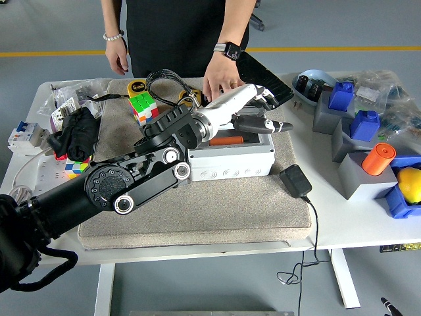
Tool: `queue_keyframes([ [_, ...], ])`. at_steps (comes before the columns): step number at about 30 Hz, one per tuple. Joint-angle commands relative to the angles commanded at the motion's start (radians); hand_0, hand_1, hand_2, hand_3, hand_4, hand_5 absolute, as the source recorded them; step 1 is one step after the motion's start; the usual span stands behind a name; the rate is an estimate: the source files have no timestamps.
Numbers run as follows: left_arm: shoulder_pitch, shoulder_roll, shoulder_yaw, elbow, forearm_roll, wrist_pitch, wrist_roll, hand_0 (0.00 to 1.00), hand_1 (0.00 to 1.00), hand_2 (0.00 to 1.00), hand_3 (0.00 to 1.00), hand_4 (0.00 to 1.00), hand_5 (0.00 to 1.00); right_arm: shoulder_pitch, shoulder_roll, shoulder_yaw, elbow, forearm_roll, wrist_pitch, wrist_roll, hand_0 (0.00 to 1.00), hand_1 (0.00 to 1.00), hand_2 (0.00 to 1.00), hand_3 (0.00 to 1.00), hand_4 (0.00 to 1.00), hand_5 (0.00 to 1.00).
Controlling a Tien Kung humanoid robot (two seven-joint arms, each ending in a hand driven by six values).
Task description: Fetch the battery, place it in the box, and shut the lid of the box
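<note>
The left hand (253, 108) hovers over the box (230, 155), fingers loosely spread, holding nothing. The orange battery (225, 140) lies inside the box, which sits on a beige mat (217, 197) covering the white table (342, 217); grey floor beyond.

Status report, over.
Left hand over open grey plastic box, fingers at its lid. Orange battery inside box. Person's hand rests behind box. Right arm unseen.

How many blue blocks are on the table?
2. One blue block sits far right on a grey stand, another just nearer. More may be hidden.
</note>
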Motion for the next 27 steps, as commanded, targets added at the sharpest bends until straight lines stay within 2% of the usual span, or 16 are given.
queue_keyframes([
  [8, 0.023, 0.009, 0.036, -0.031, -0.023, -0.032, 0.036, 0.665, 0.682, 0.659, 0.692, 0.998, 0.649, -0.003, 0.000, -0.003, 0.000, 0.000, 0.001, -0.001, 0.708, 0.678, 0.669, 0.595, 0.968, 0.490],
  [18, 0.035, 0.012, 0.062, -0.045, -0.038, -0.045, 0.044, 0.630, 0.675, 0.656, 0.686, 0.998, 0.639, -0.003, 0.001, 0.006, 0.001, -0.004, 0.000, 0.000, 0.706, 0.678, 0.670, 0.595, 0.968, 0.490],
  [24, 0.055, 0.025, 0.025, -0.088, -0.060, -0.030, 0.021, 0.616, 0.671, 0.655, 0.683, 0.998, 0.627, -0.005, 0.003, 0.006, 0.001, -0.004, 0.001, 0.000, 0.709, 0.678, 0.669, 0.595, 0.968, 0.490],
  [27, 0.081, 0.038, -0.011, -0.120, -0.098, 0.003, -0.017, 0.616, 0.671, 0.655, 0.683, 0.998, 0.627, -0.005, 0.003, 0.008, 0.001, -0.004, 0.001, 0.000, 0.709, 0.678, 0.669, 0.595, 0.968, 0.490],
])
